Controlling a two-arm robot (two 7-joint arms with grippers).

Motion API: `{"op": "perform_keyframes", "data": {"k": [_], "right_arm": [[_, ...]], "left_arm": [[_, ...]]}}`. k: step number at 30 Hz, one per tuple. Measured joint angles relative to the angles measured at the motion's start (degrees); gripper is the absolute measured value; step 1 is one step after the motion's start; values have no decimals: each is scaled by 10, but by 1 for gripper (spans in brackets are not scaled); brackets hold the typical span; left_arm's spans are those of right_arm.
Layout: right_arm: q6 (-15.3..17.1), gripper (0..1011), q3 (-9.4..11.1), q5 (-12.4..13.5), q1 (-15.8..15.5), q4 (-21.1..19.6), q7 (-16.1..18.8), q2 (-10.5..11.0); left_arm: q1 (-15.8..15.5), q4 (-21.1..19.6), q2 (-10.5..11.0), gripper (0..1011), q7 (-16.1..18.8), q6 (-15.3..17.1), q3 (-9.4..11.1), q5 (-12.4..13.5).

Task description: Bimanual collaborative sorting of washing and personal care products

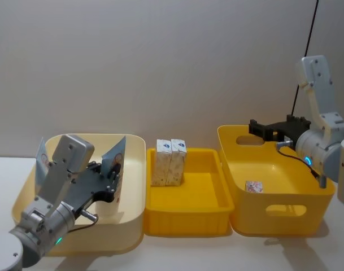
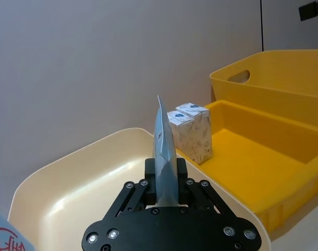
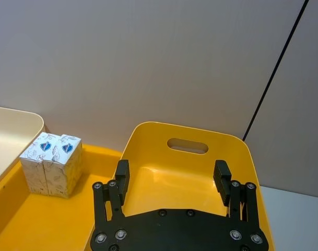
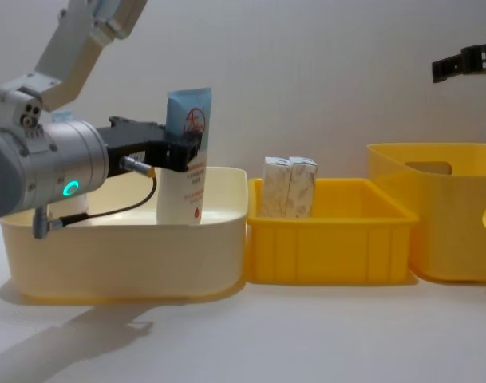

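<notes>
**Item: squeeze tube, upright in the left gripper**

Left gripper [image 2: 166, 182]: black fingers pinch one light-blue squeeze tube [image 4: 190, 112] across its flat faces, about mid-body. The tube's long axis is vertical, crimped flat end up, lower end inside the cream bin [image 4: 123, 247]. It is smooth soft plastic with a red logo.

A second tube [image 1: 42, 158] stands at that bin's left side.

The middle yellow tray [image 1: 188, 221], shallow and rigid, sits just beside the cream bin on the robot's right. It holds two beige-patterned cartons [image 1: 169, 162], upright and touching each other (square-edged card, matte).

Right gripper [image 3: 172, 175]: fingers spread, holding nothing, above the deep yellow bin [image 1: 256, 221] with handle slots. One small white carton [image 1: 253, 186] with red print lies on that bin's floor.

Judgement: the left arm is far nearer the tube. Any transfer would run rightward, and the thin upright body may flex in the pinch.
</notes>
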Motion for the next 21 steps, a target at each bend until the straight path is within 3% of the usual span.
{"op": "perform_keyframes", "data": {"k": [21], "right_arm": [[0,1001,0,0,0,0,0,0]], "left_arm": [[-12,-1,-6,216,-10,-17,-7,12]]}}
